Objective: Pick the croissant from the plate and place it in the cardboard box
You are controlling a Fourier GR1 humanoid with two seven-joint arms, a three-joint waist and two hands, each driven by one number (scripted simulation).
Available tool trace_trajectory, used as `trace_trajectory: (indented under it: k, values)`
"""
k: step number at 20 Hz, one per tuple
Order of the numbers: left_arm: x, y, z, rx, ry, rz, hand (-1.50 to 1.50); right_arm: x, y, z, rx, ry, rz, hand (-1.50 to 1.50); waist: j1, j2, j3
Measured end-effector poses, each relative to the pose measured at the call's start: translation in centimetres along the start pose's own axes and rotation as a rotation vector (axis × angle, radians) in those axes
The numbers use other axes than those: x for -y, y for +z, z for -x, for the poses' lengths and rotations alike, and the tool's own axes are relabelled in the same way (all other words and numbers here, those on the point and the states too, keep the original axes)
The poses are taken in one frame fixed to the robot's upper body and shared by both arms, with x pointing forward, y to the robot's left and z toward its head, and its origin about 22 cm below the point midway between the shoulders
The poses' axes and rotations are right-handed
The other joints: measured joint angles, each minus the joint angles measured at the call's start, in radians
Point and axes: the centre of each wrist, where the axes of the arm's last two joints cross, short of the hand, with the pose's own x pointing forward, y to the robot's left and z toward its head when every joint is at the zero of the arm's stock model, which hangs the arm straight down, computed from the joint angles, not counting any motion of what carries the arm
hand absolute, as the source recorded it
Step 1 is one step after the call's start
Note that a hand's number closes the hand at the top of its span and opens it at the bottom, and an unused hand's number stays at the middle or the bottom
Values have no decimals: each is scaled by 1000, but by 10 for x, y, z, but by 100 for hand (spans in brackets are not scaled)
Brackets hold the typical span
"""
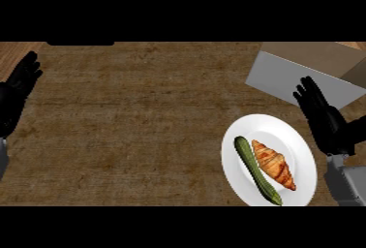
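Golden-brown croissant [274, 163] is seen beside long green cucumber [256, 170] on round white plate [300, 145], lower right. Right hand [325, 118] is held flat-fingered, nothing grasped, between plate and grey-sided cardboard box [286, 77]. Left hand [18, 92] is rested likewise, left edge.

A brown counter [143, 121] fills nearly the whole view, seen from steeply above. Its top has a mottled, worn wood look, with fine streaks running across and darker and paler patches mixed together. The light falls evenly, with a slightly paler area toward the middle. At the far edge a dark, flat shape [80, 43] sits against the counter's rim.
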Motion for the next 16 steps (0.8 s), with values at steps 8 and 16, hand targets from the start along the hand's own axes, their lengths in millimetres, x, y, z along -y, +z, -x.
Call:
trace_trajectory:
  k: [8, 16]
  values:
    - [40, 7, -8, 148, 10, 172, 0, -7, -15, -137, 462, 477, -397, -150, -24, -11, -14]
    - [72, 21, -3, 216, 41, 283, 0, 9, 6, -174, 704, 935, -679, -150, -17, 7, -7]
